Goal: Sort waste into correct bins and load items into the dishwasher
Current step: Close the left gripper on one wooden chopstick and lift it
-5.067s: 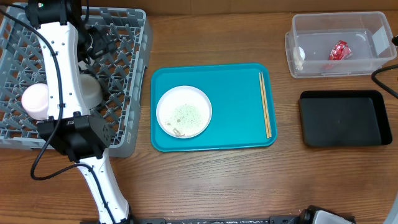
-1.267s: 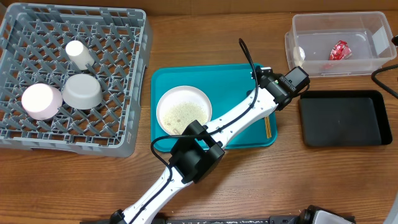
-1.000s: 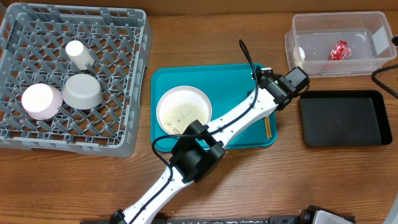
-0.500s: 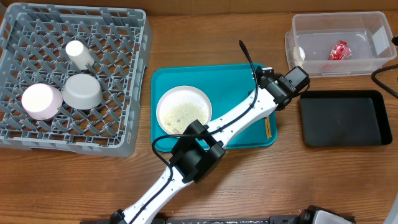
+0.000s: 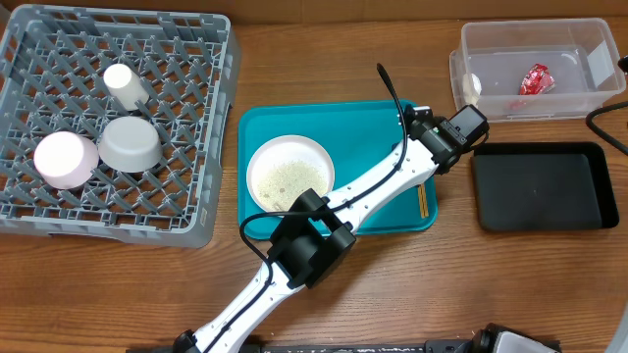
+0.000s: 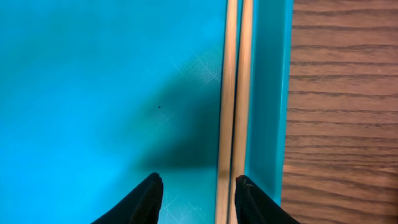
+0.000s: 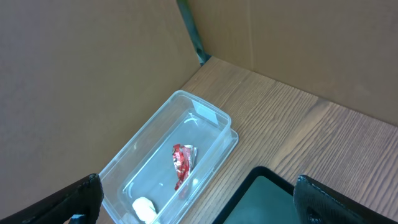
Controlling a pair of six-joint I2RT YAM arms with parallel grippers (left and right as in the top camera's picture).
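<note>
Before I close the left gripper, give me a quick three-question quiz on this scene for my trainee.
1. True or false: the chopsticks lie between the jaws of the left gripper.
2. Where is the red wrapper? A) black tray B) clear tub C) teal tray
3. How many items sit in the dish rack?

Key: 1 true; 2 B; 3 three.
</note>
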